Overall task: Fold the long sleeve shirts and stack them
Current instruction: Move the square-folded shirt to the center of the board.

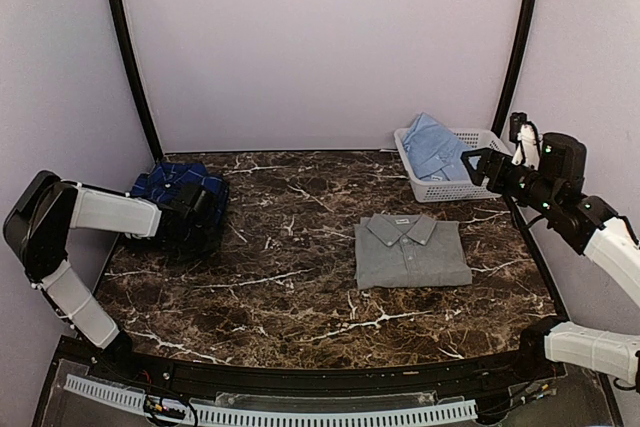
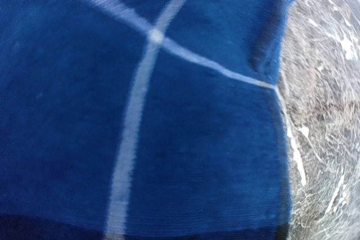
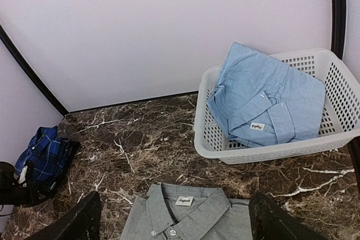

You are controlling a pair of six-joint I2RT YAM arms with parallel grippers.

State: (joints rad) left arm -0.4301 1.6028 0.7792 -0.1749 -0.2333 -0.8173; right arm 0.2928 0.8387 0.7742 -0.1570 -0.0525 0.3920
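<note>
three shirts: grey shirt point(image 1: 412, 252) on the table point(image 1: 290, 292), light blue shirt point(image 1: 435, 145) in one basket point(image 1: 445, 190), plaid shirt point(image 1: 160, 183) under my left gripper point(image 1: 208, 212), can't tell its grip. right gripper point(image 3: 180, 220) spread wide, empty.

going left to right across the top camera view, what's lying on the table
navy plaid shirt → grey shirt → white basket holding the light blue shirt
</note>
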